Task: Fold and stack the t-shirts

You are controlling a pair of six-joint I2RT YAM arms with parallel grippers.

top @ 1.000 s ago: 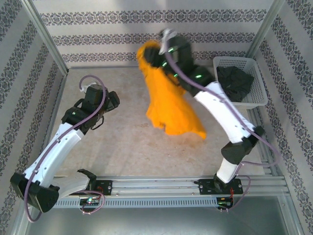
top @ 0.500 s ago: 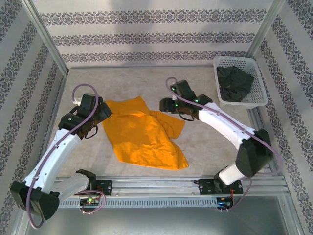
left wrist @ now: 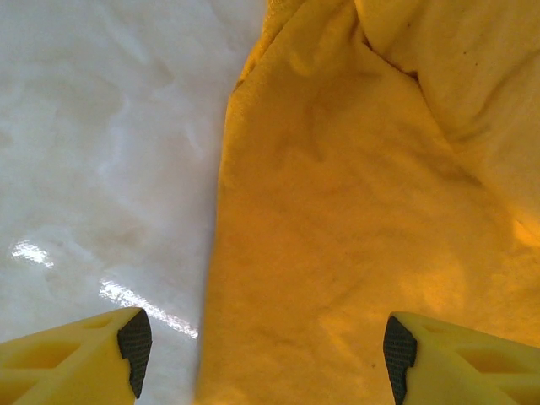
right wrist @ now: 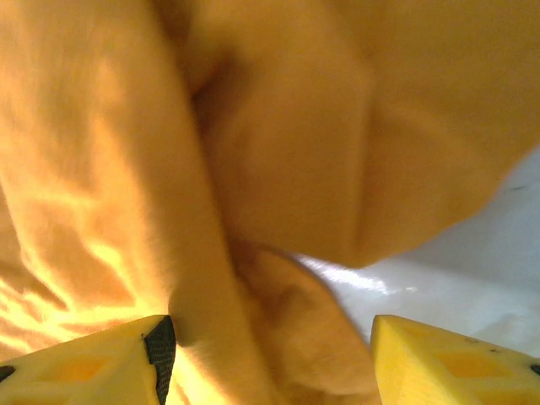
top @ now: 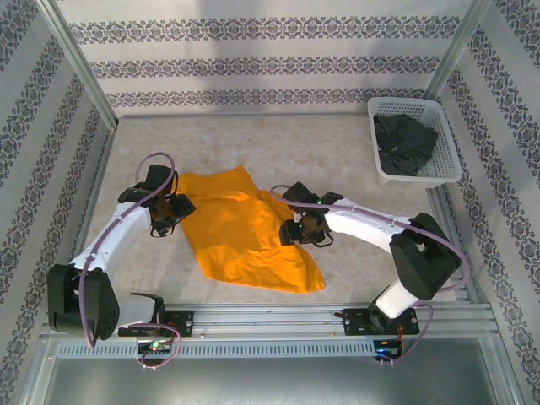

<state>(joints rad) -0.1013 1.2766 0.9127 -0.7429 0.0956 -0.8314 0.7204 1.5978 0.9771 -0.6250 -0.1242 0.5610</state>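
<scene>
Orange t-shirt [top: 239,236] lies rumpled, long axis far-left to near-right. L gripper [left wrist: 261,348] straddles its left edge, R gripper [right wrist: 266,348] its bunched right edge; both spread apart, clamping nothing.

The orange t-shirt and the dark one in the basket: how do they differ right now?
The orange t-shirt is bright, the grey t-shirt dark charcoal. The orange t-shirt lies on the table; the grey t-shirt sits in the white basket. The orange t-shirt is spread mostly flat, the grey t-shirt bunched in a heap. Neither is folded yet.
</scene>
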